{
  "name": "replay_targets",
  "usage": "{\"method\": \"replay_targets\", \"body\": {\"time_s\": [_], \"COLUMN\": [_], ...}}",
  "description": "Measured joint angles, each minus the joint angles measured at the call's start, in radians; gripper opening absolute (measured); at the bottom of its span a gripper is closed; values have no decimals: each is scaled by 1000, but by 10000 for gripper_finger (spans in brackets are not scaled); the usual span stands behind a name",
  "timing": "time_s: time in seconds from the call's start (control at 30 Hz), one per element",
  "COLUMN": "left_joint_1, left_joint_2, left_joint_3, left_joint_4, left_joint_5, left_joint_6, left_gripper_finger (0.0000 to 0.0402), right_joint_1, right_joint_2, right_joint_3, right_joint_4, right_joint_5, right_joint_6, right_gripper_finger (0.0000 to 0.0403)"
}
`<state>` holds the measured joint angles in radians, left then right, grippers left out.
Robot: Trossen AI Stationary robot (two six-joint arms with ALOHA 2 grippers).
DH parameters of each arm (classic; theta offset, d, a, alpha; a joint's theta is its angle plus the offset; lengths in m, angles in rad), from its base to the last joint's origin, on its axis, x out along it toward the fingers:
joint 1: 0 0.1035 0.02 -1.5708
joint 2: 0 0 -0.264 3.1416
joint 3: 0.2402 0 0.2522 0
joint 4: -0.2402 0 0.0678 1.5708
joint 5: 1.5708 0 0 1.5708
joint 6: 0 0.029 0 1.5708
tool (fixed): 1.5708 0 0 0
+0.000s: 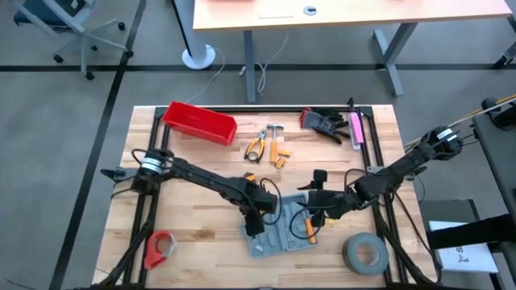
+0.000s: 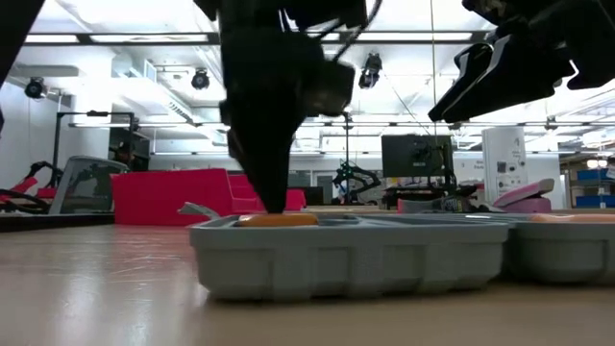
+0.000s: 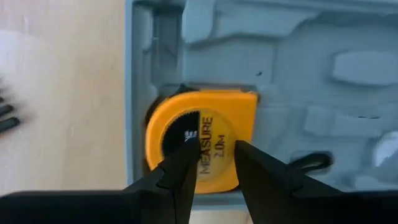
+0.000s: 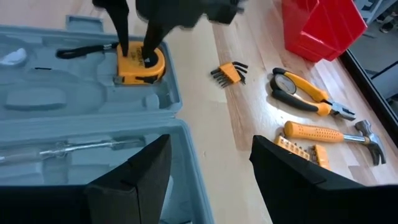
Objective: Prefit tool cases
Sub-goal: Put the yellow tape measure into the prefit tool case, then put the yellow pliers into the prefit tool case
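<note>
High view: you have the tool case (image 1: pixel 278 232) lying open and flat on the wooden tabletop (image 1: pixel 201 229), near the front edge, between the red tape roll (image 1: pixel 160 248) and the grey tape roll (image 1: pixel 364 252). Your left gripper (image 1: pixel 256 219) is down over the case's left half; your right gripper (image 1: pixel 316 199) hangs above its right half. The red bin (image 1: pixel 199 122), pliers (image 1: pixel 256 146), hammer (image 1: pixel 274 137) and black gloves (image 1: pixel 326 122) sit along the far side. Low view: the case (image 2: pixel 351 252) fills the foreground, with the left fingers (image 2: pixel 264 173) reaching down onto an orange item at its rim. Left wrist view: the left fingers (image 3: pixel 183 168) stand narrowly parted directly over a yellow tape measure (image 3: pixel 205 137) seated in a corner recess of the case (image 3: pixel 311 93); whether they press its sides you cannot tell. Right wrist view: the right fingers (image 4: pixel 140 171) are spread wide and hold nothing, above the case (image 4: pixel 74 124); hex keys (image 4: pixel 227 72), the pliers (image 4: pixel 305 93) and the hammer (image 4: pixel 329 134) lie beside it.
</note>
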<state>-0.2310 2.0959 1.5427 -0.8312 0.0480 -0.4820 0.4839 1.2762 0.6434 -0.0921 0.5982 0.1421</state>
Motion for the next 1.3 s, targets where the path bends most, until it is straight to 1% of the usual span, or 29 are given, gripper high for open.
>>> {"method": "replay_targets", "body": {"time_s": [0.1,0.2,0.33,0.43,0.6,0.83,1.17,1.3], "left_joint_1": [2,4,5,5,5,-7,-28,-30], "left_joint_2": [12,-10,-48,-71,-70,-71,-44,-35], "left_joint_3": [1,-1,3,37,81,98,88,63], "left_joint_4": [7,6,-31,-34,-50,-27,10,24], "left_joint_5": [14,14,-25,-54,-56,24,50,87], "left_joint_6": [-7,-20,-45,-66,-79,-86,-97,-112], "left_gripper_finger": [118,119,115,114,119,113,119,113], "right_joint_1": [0,0,0,0,0,0,0,1], "right_joint_2": [0,0,0,0,0,0,0,0], "right_joint_3": [0,0,0,0,-1,-1,-2,-2], "right_joint_4": [-5,-3,-3,-1,-2,-4,-4,-6], "right_joint_5": [-4,-5,-5,-5,-6,-6,-6,-6], "right_joint_6": [5,7,7,7,8,7,8,17], "right_gripper_finger": [199,199,199,199,199,199,199,199]}}
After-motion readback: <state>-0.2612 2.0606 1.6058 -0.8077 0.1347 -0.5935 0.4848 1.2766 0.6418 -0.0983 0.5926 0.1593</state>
